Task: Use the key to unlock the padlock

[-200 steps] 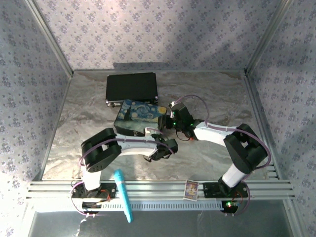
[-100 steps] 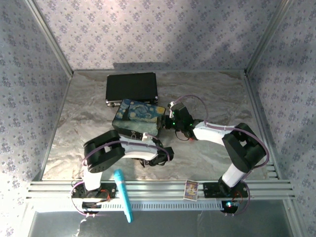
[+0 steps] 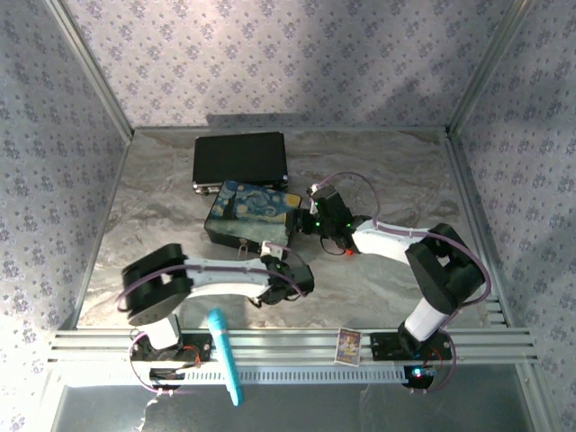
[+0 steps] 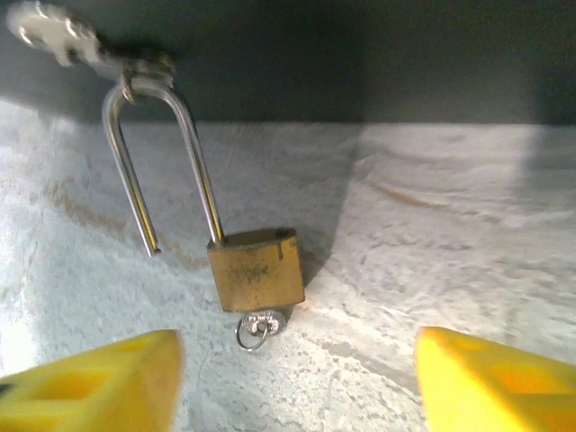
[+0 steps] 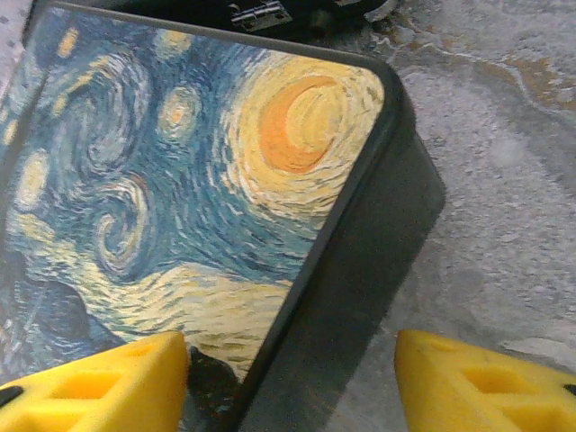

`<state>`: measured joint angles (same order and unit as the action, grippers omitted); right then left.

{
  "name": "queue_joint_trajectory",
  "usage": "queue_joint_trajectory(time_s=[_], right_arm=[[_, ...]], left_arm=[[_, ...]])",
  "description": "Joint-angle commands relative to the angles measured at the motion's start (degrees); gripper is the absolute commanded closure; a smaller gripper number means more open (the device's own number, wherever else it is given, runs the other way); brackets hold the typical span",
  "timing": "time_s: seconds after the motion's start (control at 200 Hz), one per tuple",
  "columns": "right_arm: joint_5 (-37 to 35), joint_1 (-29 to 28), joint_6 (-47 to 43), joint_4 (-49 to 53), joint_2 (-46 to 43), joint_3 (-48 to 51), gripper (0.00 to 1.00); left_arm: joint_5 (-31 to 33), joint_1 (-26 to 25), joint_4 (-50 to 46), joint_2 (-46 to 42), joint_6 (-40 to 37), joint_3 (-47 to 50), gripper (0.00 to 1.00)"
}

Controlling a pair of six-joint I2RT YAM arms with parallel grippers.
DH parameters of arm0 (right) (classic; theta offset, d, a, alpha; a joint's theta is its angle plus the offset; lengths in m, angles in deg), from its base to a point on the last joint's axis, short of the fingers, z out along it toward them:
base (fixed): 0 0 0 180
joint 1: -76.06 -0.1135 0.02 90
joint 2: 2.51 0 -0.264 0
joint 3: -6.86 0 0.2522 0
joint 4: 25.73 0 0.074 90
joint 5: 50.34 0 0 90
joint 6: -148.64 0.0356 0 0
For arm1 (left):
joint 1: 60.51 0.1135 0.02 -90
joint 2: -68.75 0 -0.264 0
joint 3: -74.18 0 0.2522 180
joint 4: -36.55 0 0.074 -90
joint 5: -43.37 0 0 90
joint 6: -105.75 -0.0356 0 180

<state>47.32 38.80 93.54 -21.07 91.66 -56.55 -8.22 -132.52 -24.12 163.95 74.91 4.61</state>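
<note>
The brass padlock (image 4: 256, 270) lies on the marble table, its silver shackle (image 4: 162, 162) hooked through the latch (image 4: 63, 40) of the painted box. One shackle leg is out of the body. A small silvery piece with a ring (image 4: 256, 326), shaped like a key's head, sticks out of the padlock's underside. My left gripper (image 4: 297, 378) (image 3: 277, 263) is open just short of it, touching nothing. My right gripper (image 5: 290, 378) (image 3: 302, 223) is open astride the right edge of the painted box (image 5: 180, 162) (image 3: 252, 211), gripping nothing.
A black case (image 3: 239, 160) lies behind the painted box, close to it. A small red thing (image 3: 349, 252) lies on the table by my right forearm, too small to identify. A teal stick (image 3: 225, 355) and a card (image 3: 348, 344) rest on the front rail.
My left gripper has opened and drawn back toward the near edge, its elbow swinging left. The right gripper's jaws have spread wider over the box edge.
</note>
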Motion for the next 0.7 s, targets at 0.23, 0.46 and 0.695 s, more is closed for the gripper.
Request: queue_joint_trajectory(time_s=[0.23, 0.46, 0.695], right_arm=[[-8.3, 0.3, -8.6, 22.0, -4.4, -5.4, 0.01], [-11.7, -2.1, -9.3, 27.3, -13.5, -6.7, 0.01], [-19.8, -15.0, -5.3, 33.2, -17.8, -8.1, 0.02]], left_arm=[[-9.2, 6.0, 12.4, -21.8, -4.0, 9.1, 0.02], [-16.3, 14.6, 15.2, -40.5, -1.9, 16.7, 0.0], [-30.9, 31.4, 16.0, -52.3, -5.1, 23.4, 0.0]])
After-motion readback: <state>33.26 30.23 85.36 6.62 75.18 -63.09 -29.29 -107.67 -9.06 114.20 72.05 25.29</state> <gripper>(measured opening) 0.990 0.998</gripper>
